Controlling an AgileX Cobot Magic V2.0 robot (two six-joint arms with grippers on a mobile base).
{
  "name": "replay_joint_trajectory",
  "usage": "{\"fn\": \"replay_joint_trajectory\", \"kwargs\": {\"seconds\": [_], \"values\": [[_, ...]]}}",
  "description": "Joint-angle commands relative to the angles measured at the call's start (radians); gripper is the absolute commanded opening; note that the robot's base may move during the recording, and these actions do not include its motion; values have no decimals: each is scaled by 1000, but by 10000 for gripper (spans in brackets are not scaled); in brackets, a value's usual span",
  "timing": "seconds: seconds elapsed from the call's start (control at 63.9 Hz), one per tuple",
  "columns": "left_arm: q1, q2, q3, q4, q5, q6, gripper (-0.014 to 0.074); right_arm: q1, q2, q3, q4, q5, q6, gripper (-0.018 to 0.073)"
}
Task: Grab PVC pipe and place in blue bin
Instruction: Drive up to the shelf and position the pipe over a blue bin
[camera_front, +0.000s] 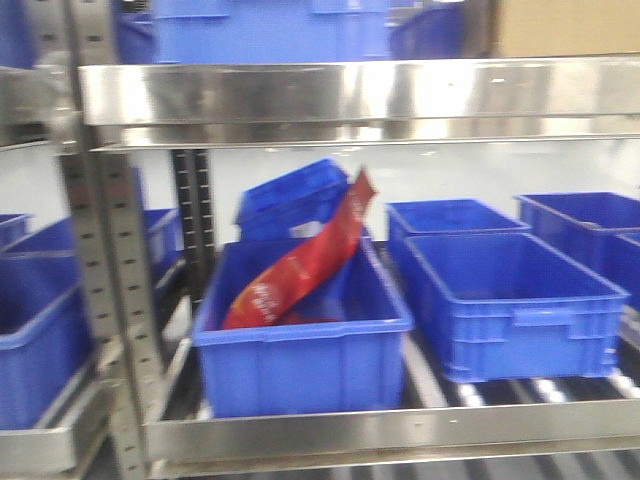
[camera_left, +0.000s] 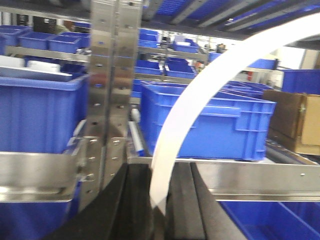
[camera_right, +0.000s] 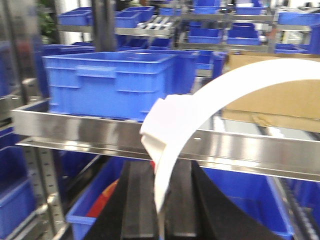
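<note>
PVC pipe (camera_right: 200, 105) is lifted and gripped, so I judge the grabbing part of the task as done. The placing part is not yet done, because no white piece lies in any bin that the pictures show.

In the right wrist view the pipe is a white arch with a flattened end. Its lower end goes down between the two black fingers (camera_right: 135, 200) of the right gripper (camera_right: 160, 200). The jaws stand narrow and press the pipe from both sides.

The landmark is the blue bin (camera_front: 300, 365) with the red packet (camera_front: 300, 265) in the front view. The right wrist view shows a blue bin with something red in it, below and to the left of the held pipe and under a steel rail (camera_right: 75, 132). It is probably this same bin. The pipe is therefore above the bin and apart from it, not inside.

In the left wrist view the left gripper (camera_left: 159, 195) is also closed narrow, on a white arch (camera_left: 190, 115) that rises from between its fingers (camera_left: 137, 200). I cannot tell if this is the same pipe or a second one. Where it stands relative to the blue bin I also cannot tell.

What is left, in my judgement: to bring the pipe over the open top of the blue bin, lower it and open the jaws.
</note>
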Motion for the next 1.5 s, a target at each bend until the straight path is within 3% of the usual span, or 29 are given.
{"fn": "replay_joint_trajectory", "kwargs": {"seconds": [0.0,1.488], "values": [[6,-7,-9,-2,-28,-4,-111,2,0,1,-5,-25,-6,-161],[6,-7,-9,-2,-28,-4,-111,2,0,1,-5,-25,-6,-161]]}}
